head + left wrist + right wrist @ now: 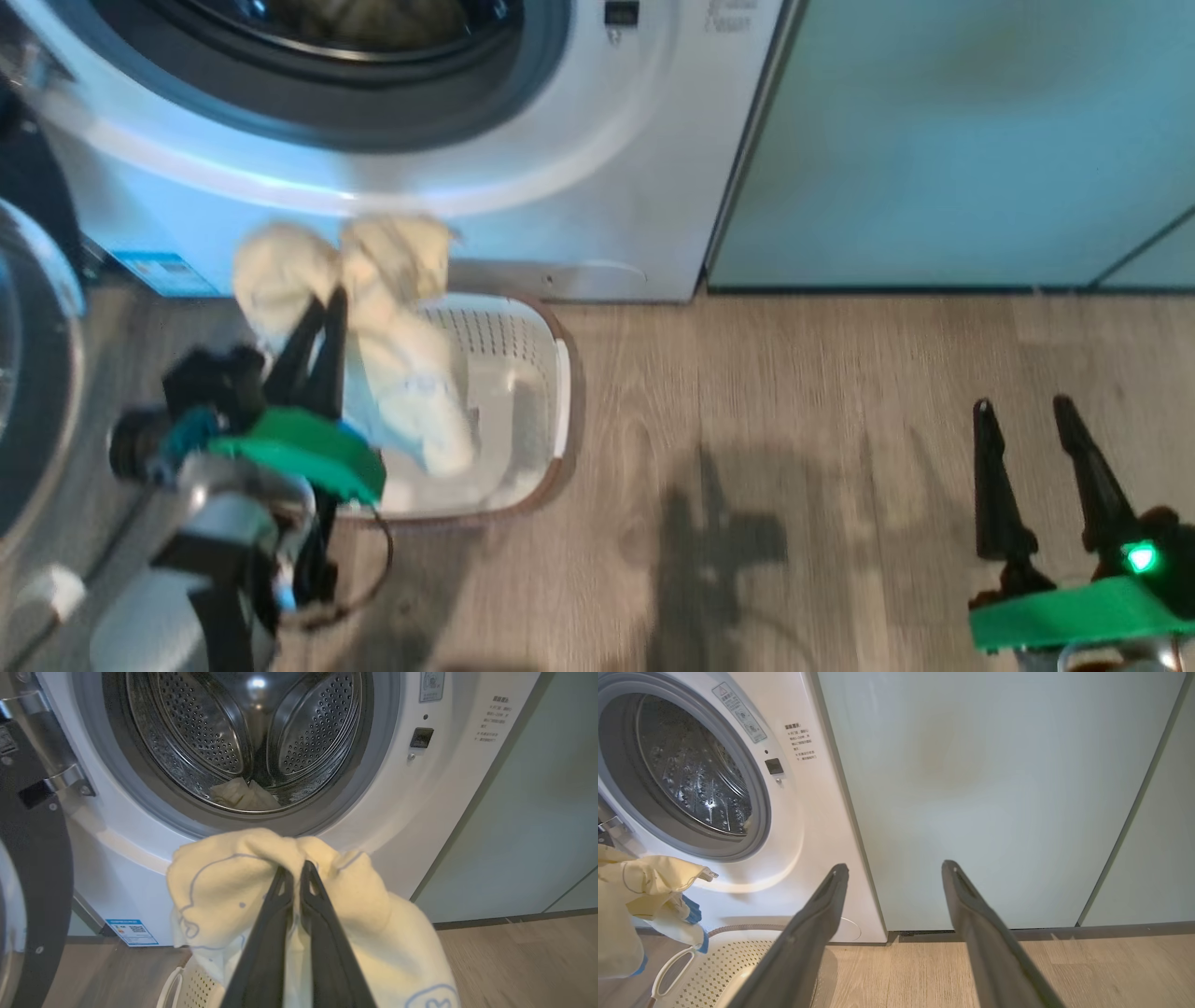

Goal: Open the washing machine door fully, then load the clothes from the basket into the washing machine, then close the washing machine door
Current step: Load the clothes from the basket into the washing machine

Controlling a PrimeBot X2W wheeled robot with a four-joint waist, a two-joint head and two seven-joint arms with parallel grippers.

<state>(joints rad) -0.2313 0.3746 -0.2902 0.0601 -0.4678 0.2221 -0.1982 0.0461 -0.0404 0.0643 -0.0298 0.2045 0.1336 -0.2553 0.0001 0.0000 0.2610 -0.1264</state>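
Loading is in hand: a pale garment [219, 882] is pinched between the jaws of the left gripper [295, 868], above the basket [523, 373] at centre left of the head view and just below the drum [201, 732] of the washing machine [420, 812], whose door [42, 868] is swung open at far left. The right gripper [895, 867] is seen at lower right with jaws spread wide and empty. Next, the garment is judged to need carrying over the grey seal [373, 788] into the drum before being released.

Home laundry corner, white front-loading washing machine [817, 826] at the frame's left, pale green cabinet fronts [994, 793] right, wood-look plank floor [794, 420] below.
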